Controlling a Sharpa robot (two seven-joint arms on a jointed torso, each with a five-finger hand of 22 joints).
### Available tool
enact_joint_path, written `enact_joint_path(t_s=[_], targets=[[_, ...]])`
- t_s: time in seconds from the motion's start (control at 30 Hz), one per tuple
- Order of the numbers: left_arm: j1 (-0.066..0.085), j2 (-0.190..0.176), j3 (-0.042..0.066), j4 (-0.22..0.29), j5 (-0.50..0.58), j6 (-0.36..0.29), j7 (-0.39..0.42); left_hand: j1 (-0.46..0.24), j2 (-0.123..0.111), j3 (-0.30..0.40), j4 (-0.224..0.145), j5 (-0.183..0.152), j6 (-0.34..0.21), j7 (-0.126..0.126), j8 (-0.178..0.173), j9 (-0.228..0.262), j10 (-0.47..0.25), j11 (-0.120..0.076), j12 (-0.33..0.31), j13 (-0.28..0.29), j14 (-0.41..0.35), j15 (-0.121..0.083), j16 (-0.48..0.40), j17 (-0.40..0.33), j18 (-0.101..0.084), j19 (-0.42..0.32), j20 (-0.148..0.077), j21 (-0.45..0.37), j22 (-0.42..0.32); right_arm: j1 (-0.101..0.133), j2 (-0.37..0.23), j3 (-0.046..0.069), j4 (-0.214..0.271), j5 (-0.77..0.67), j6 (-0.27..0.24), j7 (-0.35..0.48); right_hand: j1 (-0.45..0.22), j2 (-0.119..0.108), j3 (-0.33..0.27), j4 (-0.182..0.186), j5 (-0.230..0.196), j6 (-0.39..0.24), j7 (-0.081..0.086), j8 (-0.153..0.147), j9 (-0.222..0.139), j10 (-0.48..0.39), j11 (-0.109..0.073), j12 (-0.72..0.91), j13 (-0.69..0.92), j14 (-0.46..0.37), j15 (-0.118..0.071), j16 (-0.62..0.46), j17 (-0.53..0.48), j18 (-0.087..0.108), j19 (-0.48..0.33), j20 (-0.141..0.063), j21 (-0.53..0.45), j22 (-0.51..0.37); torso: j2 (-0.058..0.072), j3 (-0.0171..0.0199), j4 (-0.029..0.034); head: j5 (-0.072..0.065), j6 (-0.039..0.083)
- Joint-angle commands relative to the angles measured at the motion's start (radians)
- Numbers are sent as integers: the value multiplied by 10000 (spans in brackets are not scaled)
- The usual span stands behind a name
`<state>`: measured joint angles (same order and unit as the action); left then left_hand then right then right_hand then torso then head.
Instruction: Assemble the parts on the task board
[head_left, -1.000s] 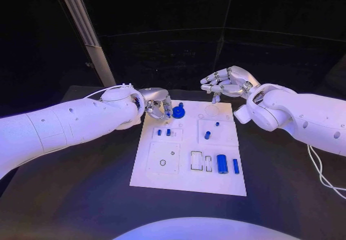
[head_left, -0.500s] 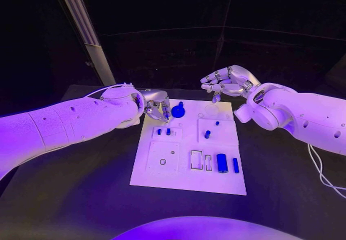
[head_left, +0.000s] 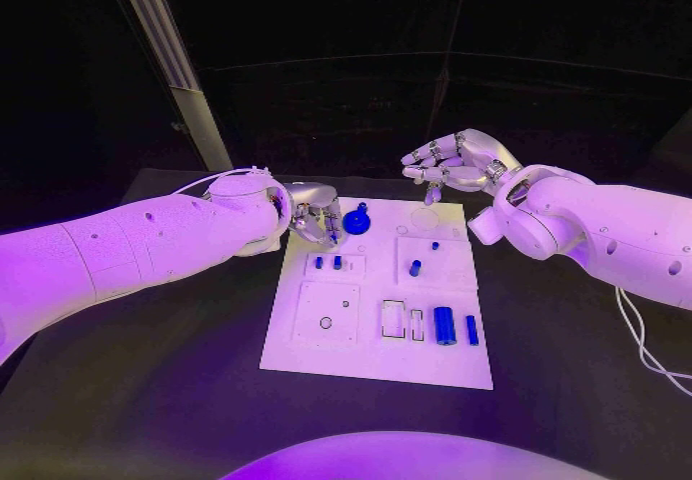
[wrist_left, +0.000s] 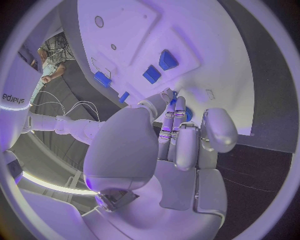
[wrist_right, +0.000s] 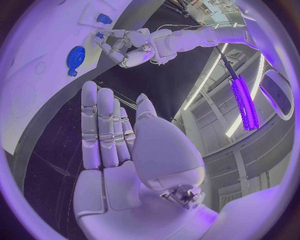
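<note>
Head view: left hand (head_left: 313, 214), fingers curled down with a small blue part held at the fingertips, hovers at the task board's (head_left: 378, 364) far left corner beside a blue gear part (head_left: 356, 222); right hand (head_left: 459, 165), fingers loosely apart and empty, hangs beyond the far edge.

A white task board (head_left: 378, 345) lies flat on the table. Small blue parts (head_left: 446, 326) sit in its recesses, and a blue gear (head_left: 356, 224) stands near its far edge.
</note>
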<state>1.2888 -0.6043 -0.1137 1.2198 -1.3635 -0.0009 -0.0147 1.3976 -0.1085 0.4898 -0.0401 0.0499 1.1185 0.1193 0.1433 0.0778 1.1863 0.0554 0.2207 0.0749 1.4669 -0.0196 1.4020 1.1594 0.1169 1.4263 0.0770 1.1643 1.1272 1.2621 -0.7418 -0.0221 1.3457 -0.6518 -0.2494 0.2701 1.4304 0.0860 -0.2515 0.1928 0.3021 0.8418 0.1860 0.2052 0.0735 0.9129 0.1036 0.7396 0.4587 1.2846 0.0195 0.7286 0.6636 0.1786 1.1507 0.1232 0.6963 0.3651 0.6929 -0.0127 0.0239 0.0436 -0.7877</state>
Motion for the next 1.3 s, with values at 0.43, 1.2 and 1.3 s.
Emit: enact_joint_path(t_s=[0.43, 1.2, 1.3], targets=[[-5, 117, -26, -166, 49, 196, -89, -103, -24, 16, 14, 32, 59, 0, -58, 4, 80, -8, -53, 7, 262, -56, -27, -17, -152, -28, -9, -85, -28, 8, 18, 6, 2, 36, 68, 83, 12, 120, 23, 54, 34, -94, 10, 47, 9, -64, -1, 54, -10, -69, 31, -38, -16, 41, -89, 8, -46, -17, 5, 3, 5, 12, -2], [-22, 180, -214, -261, 47, 4, -24, -136, -66, 18, -108, 32, 64, 1, -129, -8, 132, -12, -120, 34, 239, -54, -17, -27, -151, -56, -2, -90, 9, 6, 17, 6, 7, 36, 87, 80, 12, 120, 23, 54, 34, -94, 10, 47, 9, -64, -1, 54, -10, -69, 31, -38, -16, 41, -89, 8, -46, -17, -6, 1, 10, 1, -5], [-23, 168, -219, -247, 47, -118, 52, -127, -53, 12, -141, 31, 146, -22, -93, 9, 217, -42, -79, 64, 239, -77, -13, -27, -151, -51, -14, -75, 32, 6, 22, 6, 6, 36, 90, 82, 31, 135, 34, 53, 38, -101, 9, 61, 9, -67, -2, 63, -34, -69, 30, -35, -22, 42, -88, 8, -49, -18, -2, -2, 7, 2, -6]])
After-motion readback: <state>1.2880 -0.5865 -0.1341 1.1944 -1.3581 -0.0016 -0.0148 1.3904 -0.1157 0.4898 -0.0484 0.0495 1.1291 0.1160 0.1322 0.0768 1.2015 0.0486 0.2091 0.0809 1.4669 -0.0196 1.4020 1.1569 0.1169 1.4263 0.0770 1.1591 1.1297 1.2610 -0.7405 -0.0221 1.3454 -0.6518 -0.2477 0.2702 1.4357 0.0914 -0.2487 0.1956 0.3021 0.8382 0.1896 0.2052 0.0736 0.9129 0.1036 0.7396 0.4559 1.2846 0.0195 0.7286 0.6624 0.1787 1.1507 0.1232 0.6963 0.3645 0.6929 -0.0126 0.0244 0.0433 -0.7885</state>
